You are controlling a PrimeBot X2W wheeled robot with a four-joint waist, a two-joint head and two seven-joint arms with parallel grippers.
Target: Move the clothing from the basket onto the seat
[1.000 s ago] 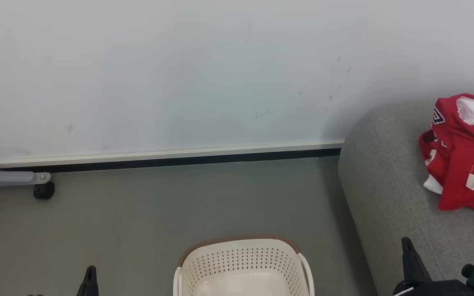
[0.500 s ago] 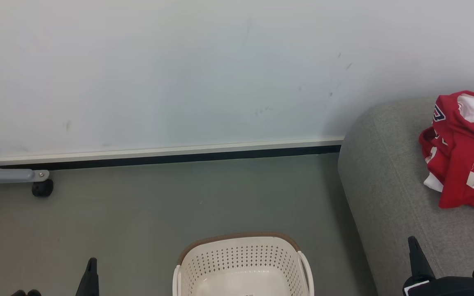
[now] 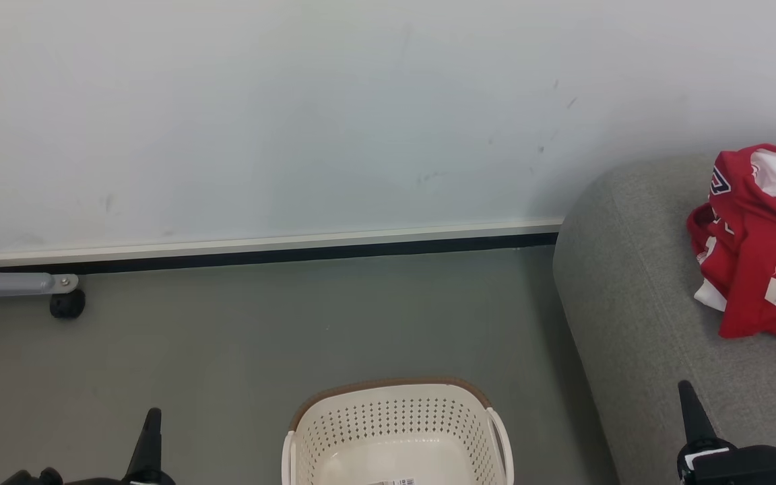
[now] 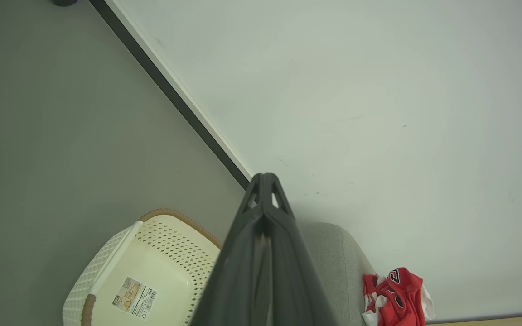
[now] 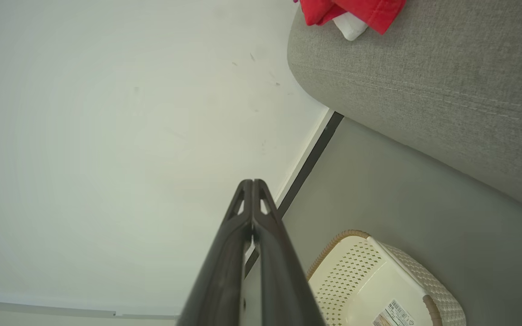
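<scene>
In the head view, the whole picture sits a little higher than a moment ago. That means the camera tips down, and the things stay put. Both claws poke up more at the near edge. The left claw (image 3: 151, 431) is near left, and the right claw (image 3: 694, 414) is near right, by the seat (image 3: 630, 283). The clothing (image 3: 758, 256) lies in a red heap on the seat, far right. The basket (image 3: 388, 385) stands on the floor (image 3: 226, 337) with no clothes that I can see, so the job isn't done yet.

In the left wrist view, the left claw is pressed together and holds nothing. A paper sticker (image 4: 134, 296) is on the basket's bottom.

In the right wrist view, the right claw is pressed together too, and empty.
</scene>
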